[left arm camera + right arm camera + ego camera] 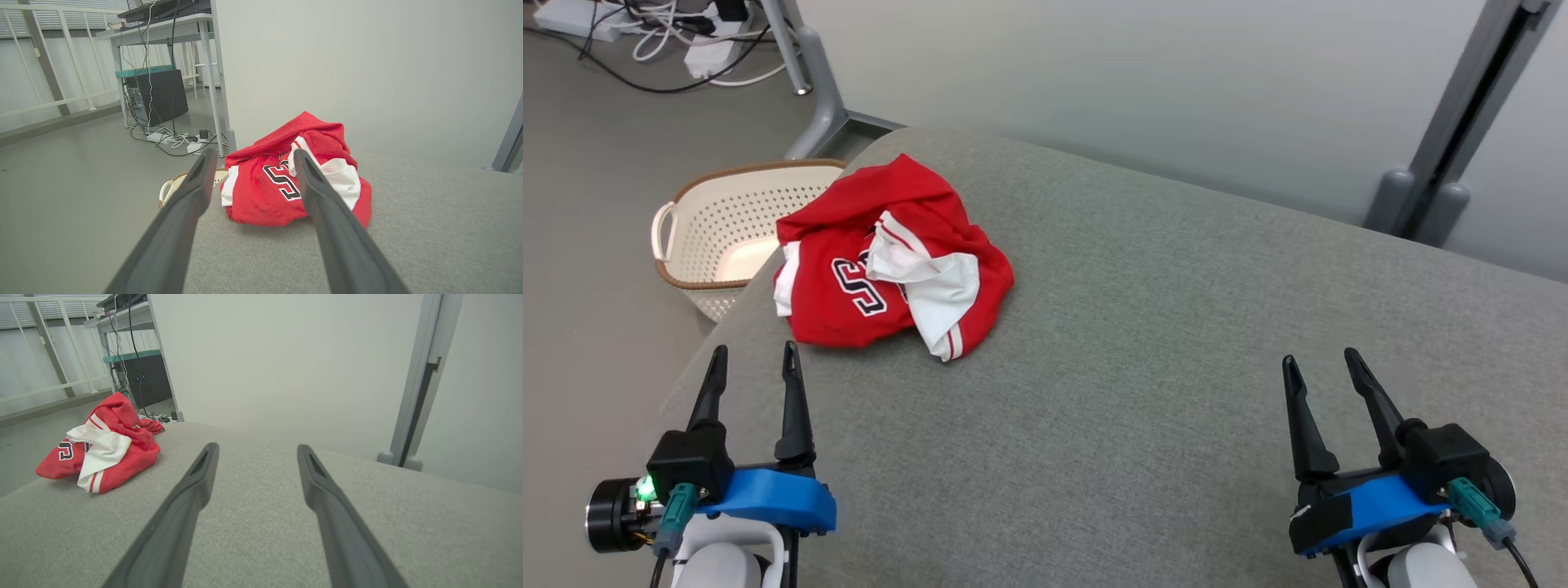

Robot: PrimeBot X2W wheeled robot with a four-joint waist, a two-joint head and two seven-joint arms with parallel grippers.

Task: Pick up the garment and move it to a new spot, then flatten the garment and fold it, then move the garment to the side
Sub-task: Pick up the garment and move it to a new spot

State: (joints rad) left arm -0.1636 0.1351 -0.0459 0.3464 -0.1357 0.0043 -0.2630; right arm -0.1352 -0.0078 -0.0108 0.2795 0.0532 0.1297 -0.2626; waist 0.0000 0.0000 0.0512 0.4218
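A crumpled red and white garment (890, 257) with black numerals lies in a heap near the left corner of the grey padded surface (1160, 343). My left gripper (754, 359) hovers open just in front of it, nothing between its fingers. In the left wrist view the garment (265, 183) sits straight ahead between the two fingers (192, 192). My right gripper (1319, 363) stands open over bare fabric at the lower right, far from the heap. The right wrist view has the garment (102, 451) off to the left.
A cream perforated basket (715, 233) with a brown rim stands on the floor by the surface's left corner. Cables and power strips (678, 37) lie on the floor beyond. A pale partition wall with metal posts (1445, 139) rises behind the surface.
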